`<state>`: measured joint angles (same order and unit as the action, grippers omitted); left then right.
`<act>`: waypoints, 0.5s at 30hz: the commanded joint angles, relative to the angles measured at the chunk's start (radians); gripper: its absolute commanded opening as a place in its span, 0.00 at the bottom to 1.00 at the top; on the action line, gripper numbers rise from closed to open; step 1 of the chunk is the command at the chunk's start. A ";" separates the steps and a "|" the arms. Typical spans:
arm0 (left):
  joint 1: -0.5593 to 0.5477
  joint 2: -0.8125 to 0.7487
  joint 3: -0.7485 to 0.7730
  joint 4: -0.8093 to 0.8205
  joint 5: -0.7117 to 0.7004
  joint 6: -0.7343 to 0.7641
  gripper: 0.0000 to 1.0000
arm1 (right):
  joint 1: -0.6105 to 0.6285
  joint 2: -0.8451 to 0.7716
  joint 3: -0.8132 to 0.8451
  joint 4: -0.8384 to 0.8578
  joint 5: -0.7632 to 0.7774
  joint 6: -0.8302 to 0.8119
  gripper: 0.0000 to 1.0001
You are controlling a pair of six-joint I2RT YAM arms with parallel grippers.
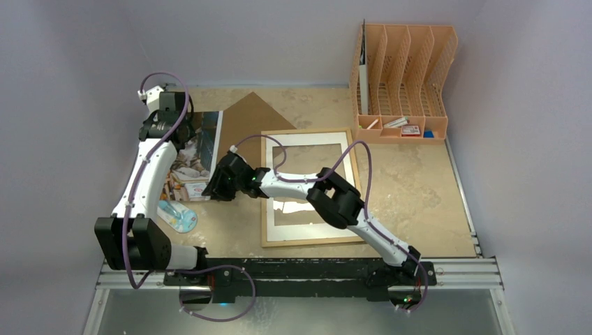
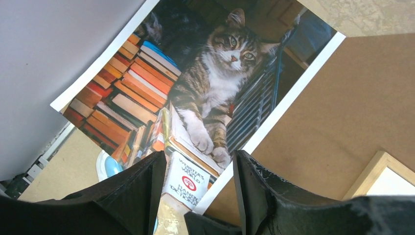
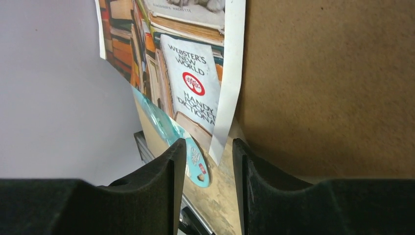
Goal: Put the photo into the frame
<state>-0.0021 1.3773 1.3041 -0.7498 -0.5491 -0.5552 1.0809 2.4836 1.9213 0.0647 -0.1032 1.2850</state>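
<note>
Glossy photo (image 2: 195,83) tilted; left gripper (image 2: 199,161) part-open well above it, right gripper (image 3: 209,147) part-open at its edge, seemingly not clamping.

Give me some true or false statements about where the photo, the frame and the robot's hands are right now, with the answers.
1. The photo lies inside the frame. False: it lies to the left of the frame, outside it.
2. The right arm reaches across the frame toward the photo. True.
3. The right hand is clamped shut. False: its fingers stand apart, with the photo's corner just ahead of the gap.
4. An orange file organiser stands at the far right corner. True.
5. The photo shows a dog. False: it shows a tabby cat among stacked books.
</note>
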 commanded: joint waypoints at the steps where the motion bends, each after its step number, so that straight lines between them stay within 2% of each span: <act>1: 0.002 -0.048 -0.016 -0.008 0.054 0.017 0.56 | 0.001 0.023 0.060 -0.017 -0.012 0.028 0.41; 6: 0.002 -0.075 -0.026 -0.011 0.105 0.011 0.56 | 0.001 0.060 0.067 0.004 -0.041 0.064 0.37; 11: 0.002 -0.095 -0.031 -0.015 0.137 0.010 0.56 | -0.005 0.061 0.017 0.106 -0.038 0.085 0.33; 13: 0.001 -0.099 -0.027 -0.019 0.150 0.013 0.56 | -0.013 0.059 -0.015 0.169 -0.041 0.088 0.29; 15: 0.002 -0.100 -0.021 -0.027 0.166 0.015 0.57 | -0.020 0.052 -0.052 0.231 -0.044 0.080 0.21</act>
<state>-0.0021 1.3064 1.2781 -0.7681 -0.4255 -0.5556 1.0744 2.5355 1.9282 0.1684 -0.1345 1.3506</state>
